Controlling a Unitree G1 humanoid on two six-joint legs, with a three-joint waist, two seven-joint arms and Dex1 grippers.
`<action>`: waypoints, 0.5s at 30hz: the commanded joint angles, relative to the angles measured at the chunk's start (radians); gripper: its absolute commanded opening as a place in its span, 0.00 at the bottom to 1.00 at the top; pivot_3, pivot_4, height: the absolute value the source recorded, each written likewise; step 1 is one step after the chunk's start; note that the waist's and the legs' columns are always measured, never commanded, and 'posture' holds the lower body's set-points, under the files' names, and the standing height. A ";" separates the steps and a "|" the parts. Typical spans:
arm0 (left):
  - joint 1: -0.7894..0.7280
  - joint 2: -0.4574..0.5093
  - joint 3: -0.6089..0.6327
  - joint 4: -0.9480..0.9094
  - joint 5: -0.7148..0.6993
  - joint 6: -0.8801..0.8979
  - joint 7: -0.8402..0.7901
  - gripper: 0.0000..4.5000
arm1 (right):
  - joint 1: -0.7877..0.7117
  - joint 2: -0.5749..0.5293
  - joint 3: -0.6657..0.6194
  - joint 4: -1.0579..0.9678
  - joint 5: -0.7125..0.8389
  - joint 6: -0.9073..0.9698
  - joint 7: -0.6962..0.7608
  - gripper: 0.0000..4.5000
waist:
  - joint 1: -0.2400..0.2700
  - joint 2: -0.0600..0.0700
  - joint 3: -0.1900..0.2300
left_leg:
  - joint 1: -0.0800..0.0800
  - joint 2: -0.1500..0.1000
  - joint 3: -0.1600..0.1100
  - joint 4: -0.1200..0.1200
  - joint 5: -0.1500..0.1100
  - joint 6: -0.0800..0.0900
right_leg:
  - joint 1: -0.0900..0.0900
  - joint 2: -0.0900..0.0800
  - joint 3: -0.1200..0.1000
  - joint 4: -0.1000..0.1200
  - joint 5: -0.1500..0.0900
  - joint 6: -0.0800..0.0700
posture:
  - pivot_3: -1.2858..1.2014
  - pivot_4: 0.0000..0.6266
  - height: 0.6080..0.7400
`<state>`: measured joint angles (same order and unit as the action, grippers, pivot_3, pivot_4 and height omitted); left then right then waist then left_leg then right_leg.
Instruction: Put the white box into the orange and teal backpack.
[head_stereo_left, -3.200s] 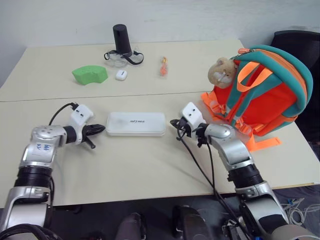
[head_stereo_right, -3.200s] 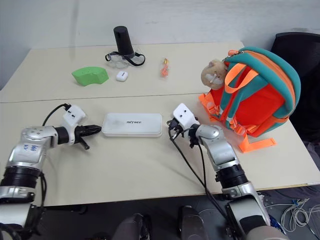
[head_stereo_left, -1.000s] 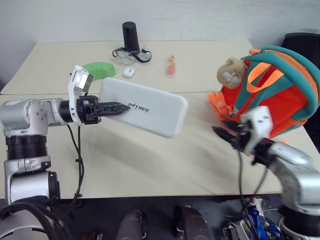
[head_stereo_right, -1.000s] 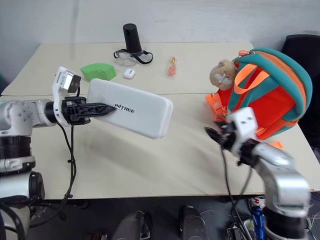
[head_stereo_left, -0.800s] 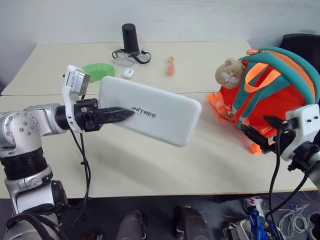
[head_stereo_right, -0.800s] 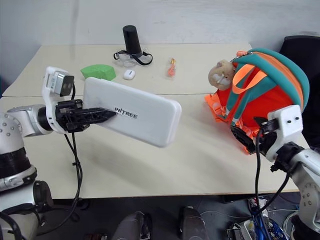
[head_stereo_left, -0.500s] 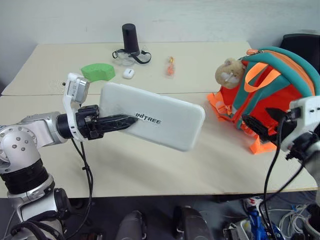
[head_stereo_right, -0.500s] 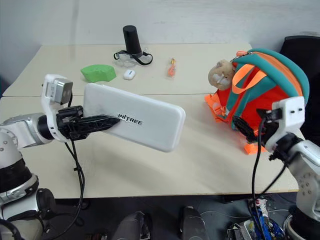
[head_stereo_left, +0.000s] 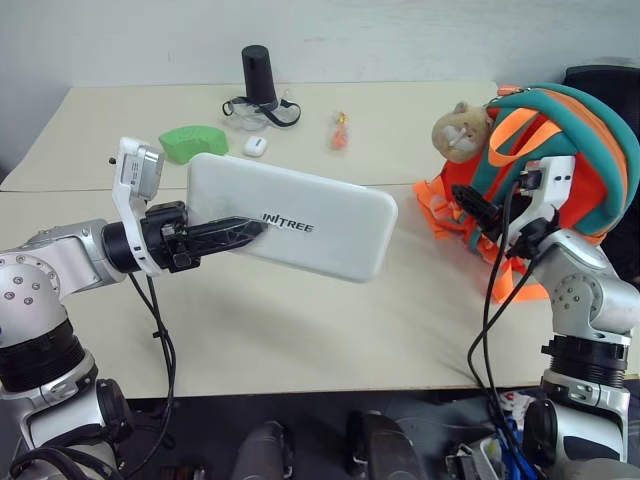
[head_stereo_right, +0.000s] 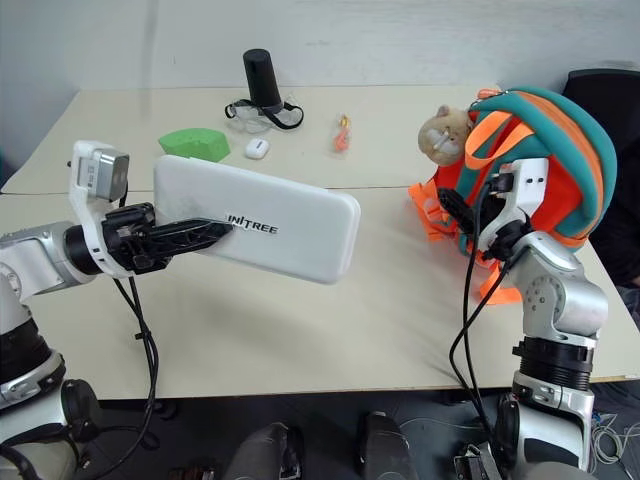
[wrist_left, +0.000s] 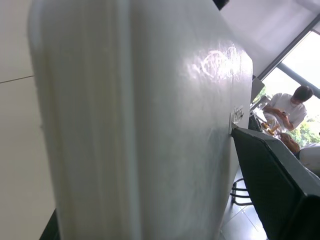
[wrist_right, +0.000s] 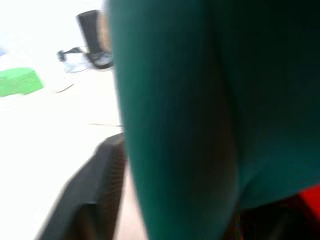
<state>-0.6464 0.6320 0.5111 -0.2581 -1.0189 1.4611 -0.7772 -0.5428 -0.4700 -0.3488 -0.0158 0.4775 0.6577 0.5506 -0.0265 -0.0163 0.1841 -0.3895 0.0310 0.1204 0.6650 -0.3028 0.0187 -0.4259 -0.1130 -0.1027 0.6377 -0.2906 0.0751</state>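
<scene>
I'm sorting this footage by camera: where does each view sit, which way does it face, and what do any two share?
Left eye and right eye views: on the head, looking forward and down over the table; both arms show, the left gripper holding the white box, the right gripper at the orange and teal backpack.
Left wrist view: looks along the white box; one black finger shows.
Right wrist view: pressed close to a teal strap; one black finger shows.
Shared: the right wrist and head views both show the green object.
</scene>
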 joint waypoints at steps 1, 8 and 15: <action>-0.011 0.023 0.030 0.014 -0.051 -0.033 0.016 0.66 | 0.053 -0.055 -0.004 -0.117 0.090 0.021 0.103 0.26 | 0.000 0.000 0.000 | 0.000 0.000 0.000 0.000 0.000 0.000 | 0.000 0.000 0.000 0.000 0.000 0.000 | 0.52 0.24 1.00; -0.062 0.092 0.034 0.198 -0.011 -0.133 0.027 0.66 | 0.205 -0.215 -0.049 -0.290 0.296 0.120 0.316 0.01 | 0.004 0.000 0.000 | 0.000 0.000 0.000 -0.001 0.000 0.000 | 0.000 0.000 -0.001 -0.001 0.000 0.000 | 0.52 0.24 1.00; -0.182 0.091 -0.050 0.350 0.073 -0.309 0.016 0.66 | 0.324 -0.407 -0.143 -0.448 0.580 0.260 0.511 0.01 | 0.022 -0.003 0.002 | 0.000 0.000 0.000 0.000 0.000 0.001 | 0.000 0.000 -0.001 -0.004 0.000 0.000 | 0.52 0.24 1.00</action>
<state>-0.7905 0.7180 0.4566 0.0930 -0.9465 1.2039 -0.7446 -0.2230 -0.8410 -0.4459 -0.3909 0.9564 0.8905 0.9916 -0.0040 -0.0189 0.1857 -0.3894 0.0306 0.1206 0.6643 -0.3033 0.0194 -0.4259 -0.1127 -0.1039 0.6327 -0.2906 0.0751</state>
